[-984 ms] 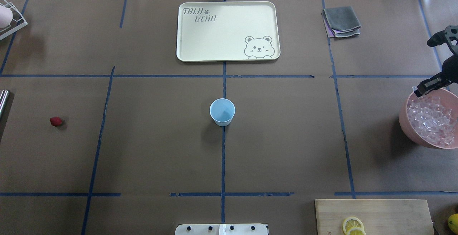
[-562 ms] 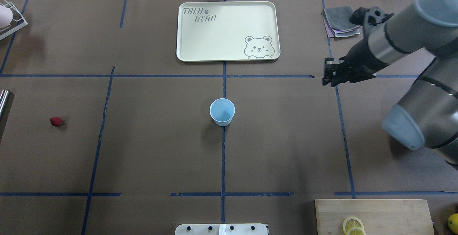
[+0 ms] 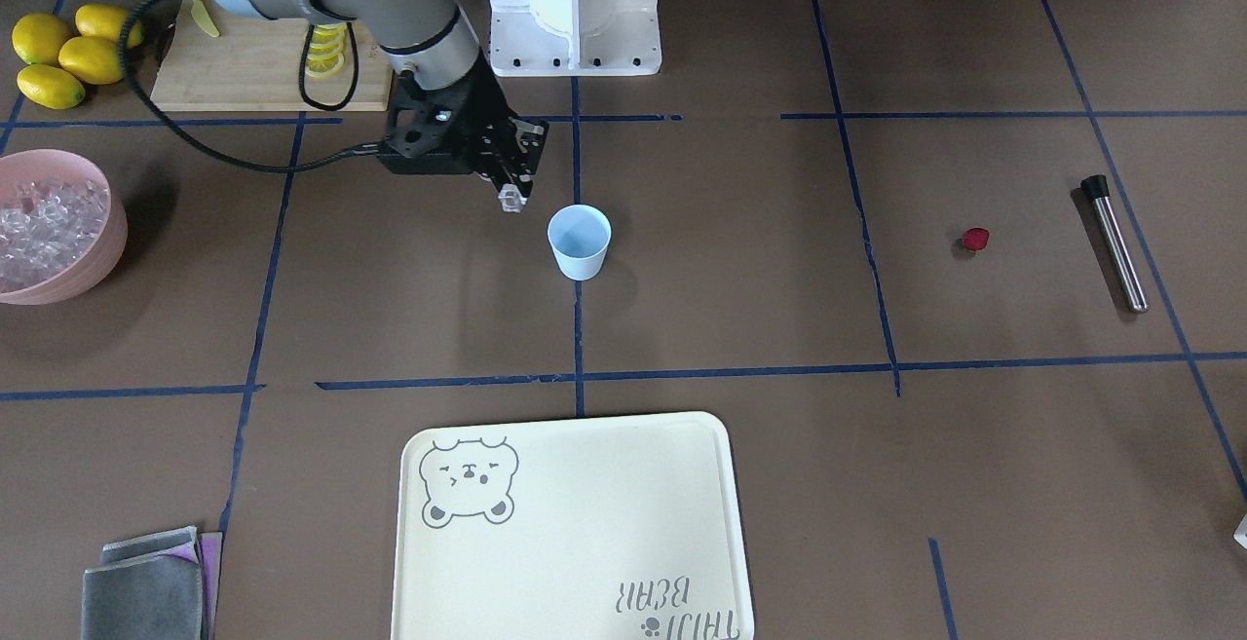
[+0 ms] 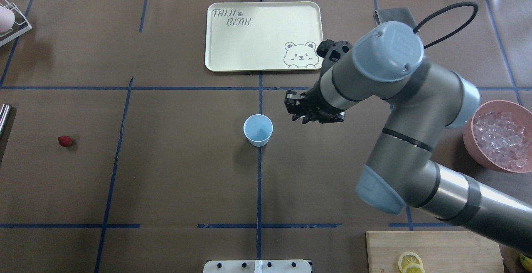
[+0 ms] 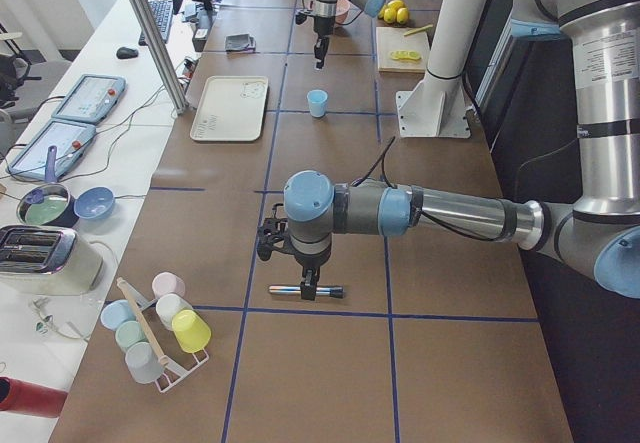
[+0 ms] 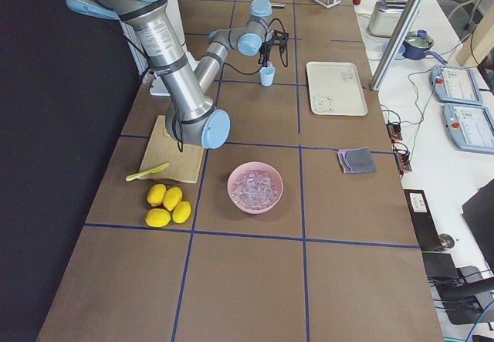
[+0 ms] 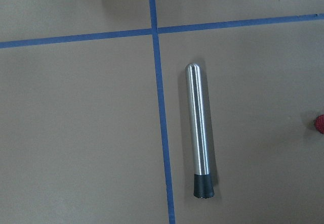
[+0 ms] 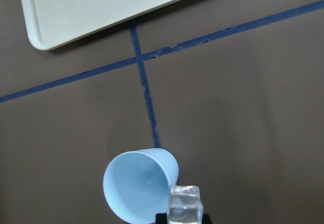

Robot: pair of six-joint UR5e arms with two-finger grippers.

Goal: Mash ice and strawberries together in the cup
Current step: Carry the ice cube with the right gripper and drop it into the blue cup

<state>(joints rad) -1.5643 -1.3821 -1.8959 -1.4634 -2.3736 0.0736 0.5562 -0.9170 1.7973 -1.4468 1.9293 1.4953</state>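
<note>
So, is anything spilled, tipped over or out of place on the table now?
Nothing stands out. The cup is upright and empty, the loose ice is all inside the pink bowl, and the right gripper holds one ice cube beside the cup. The strawberry lies alone on the table.

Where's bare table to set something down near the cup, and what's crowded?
Free: the stretch between cup and strawberry; the patch between cup and robot base; the empty tray. Crowded: the cup's right side, where the right gripper holds an ice cube, then pink bowl and cutting board.
</note>
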